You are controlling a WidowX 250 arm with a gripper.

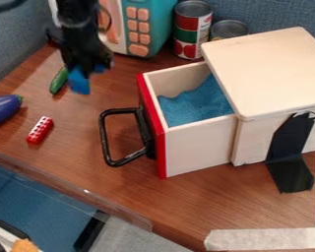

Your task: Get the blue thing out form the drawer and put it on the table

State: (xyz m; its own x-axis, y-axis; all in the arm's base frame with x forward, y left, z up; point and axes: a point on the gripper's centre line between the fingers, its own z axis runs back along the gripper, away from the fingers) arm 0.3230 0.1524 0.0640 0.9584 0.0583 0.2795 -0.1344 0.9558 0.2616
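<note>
The black gripper (88, 68) hangs in the upper left of the view, left of the drawer, shut on a small blue thing (79, 82). That thing juts out below the gripper's dark tip, and its upper part is hidden by it. The wooden drawer (198, 151) stands pulled out, with a red front and a black loop handle. Rumpled blue material (194, 104) lies inside it. Brown table surface (75, 157) spreads to the left of the drawer.
A green toy vegetable (59, 80), a red brick (40, 130) and a purple eggplant (4, 109) lie at left. Cans (192, 29) and a teal toy microwave (153, 24) stand behind. The drawer box's wooden top (268, 69) is at right.
</note>
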